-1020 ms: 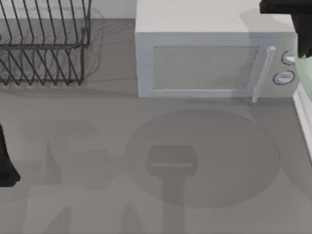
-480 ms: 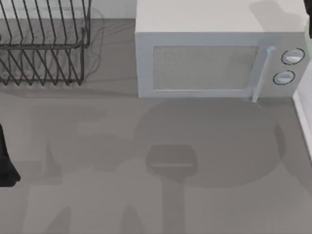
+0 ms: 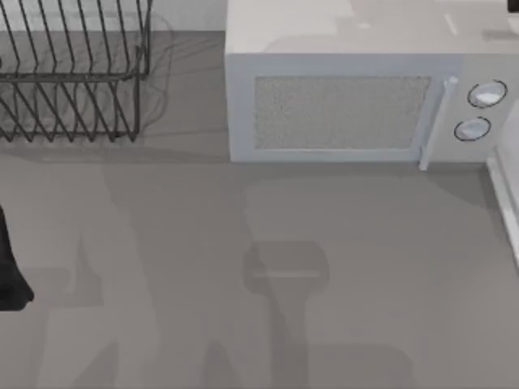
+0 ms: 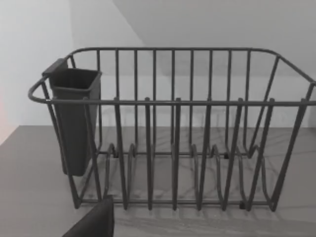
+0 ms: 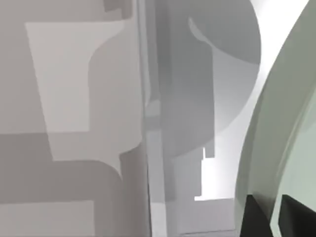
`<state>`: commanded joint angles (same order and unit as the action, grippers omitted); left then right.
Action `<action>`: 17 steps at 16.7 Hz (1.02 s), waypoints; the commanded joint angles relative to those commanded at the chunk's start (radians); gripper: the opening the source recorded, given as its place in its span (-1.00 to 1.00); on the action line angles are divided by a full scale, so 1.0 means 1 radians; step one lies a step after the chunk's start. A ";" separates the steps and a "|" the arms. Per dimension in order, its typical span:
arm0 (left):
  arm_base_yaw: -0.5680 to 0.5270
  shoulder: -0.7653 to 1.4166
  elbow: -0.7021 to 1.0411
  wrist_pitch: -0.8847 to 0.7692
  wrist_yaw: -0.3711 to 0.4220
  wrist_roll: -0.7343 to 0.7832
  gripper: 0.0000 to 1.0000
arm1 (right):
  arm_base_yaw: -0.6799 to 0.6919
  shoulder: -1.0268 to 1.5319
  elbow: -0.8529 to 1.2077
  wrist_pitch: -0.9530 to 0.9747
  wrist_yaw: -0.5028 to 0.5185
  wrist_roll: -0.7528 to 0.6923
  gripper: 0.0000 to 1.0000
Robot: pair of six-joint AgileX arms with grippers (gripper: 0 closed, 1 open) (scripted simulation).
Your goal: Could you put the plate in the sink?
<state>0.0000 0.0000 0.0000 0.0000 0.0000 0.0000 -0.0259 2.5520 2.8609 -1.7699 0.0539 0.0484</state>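
Plate (image 5: pixel 286 133) gone beyond microwave (image 3: pixel 357 105), pinched in right end effector (image 5: pixel 274 215)

One microwave (image 3: pixel 340 97) with two knobs (image 3: pixel 480 111), one dish rack (image 3: pixel 73 73), perhaps one plate (image 5: pixel 286 133).

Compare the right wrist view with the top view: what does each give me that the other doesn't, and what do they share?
Right wrist view: the pale green plate, its rim between the right claw's dark fingers.
Top view: the microwave with two knobs, the wire dish rack, and the left arm parked at the table's left edge.
Shared: probably the sink's white rim at the table's right. A straight white edge in the wrist view looks like it, but I cannot be sure.
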 joint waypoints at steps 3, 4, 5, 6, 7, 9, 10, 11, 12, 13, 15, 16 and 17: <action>0.000 0.000 0.000 0.000 0.000 0.000 1.00 | -0.045 0.125 0.047 0.010 -0.033 -0.082 -1.00; 0.000 0.000 0.000 0.000 0.000 0.000 1.00 | -0.052 0.146 0.045 0.012 -0.041 -0.098 -1.00; 0.000 0.000 0.000 0.000 0.000 0.000 1.00 | -0.056 0.156 0.038 0.013 -0.045 -0.106 -1.00; 0.000 0.000 0.000 0.000 0.000 0.000 1.00 | -0.057 0.157 0.037 0.013 -0.045 -0.107 -1.00; 0.000 0.000 0.000 0.000 0.000 0.000 1.00 | -0.057 0.157 0.037 0.013 -0.045 -0.107 -1.00; 0.000 0.000 0.000 0.000 0.000 0.000 1.00 | -0.057 0.157 0.037 0.013 -0.045 -0.107 -1.00; 0.000 0.000 0.000 0.000 0.000 0.000 1.00 | -0.057 0.157 0.037 0.013 -0.045 -0.107 -0.85; 0.000 0.000 0.000 0.000 0.000 0.000 1.00 | -0.057 0.157 0.037 0.013 -0.045 -0.107 -0.70; 0.000 0.000 0.000 0.000 0.000 0.000 1.00 | -0.057 0.157 0.037 0.013 -0.045 -0.107 -0.55; 0.000 0.000 0.000 0.000 0.000 0.000 1.00 | -0.057 0.157 0.037 0.013 -0.045 -0.107 -0.40; 0.000 0.000 0.000 0.000 0.000 0.000 1.00 | -0.057 0.157 0.037 0.013 -0.045 -0.107 -0.10; 0.000 0.000 0.000 0.000 0.000 0.000 1.00 | -0.057 0.157 0.037 0.013 -0.045 -0.107 0.06; 0.000 0.000 0.000 0.000 0.000 0.000 1.00 | -0.057 0.157 0.037 0.013 -0.045 -0.107 0.21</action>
<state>0.0000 0.0000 0.0000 0.0000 0.0000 0.0000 -0.0825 2.7088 2.8984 -1.7568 0.0090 -0.0589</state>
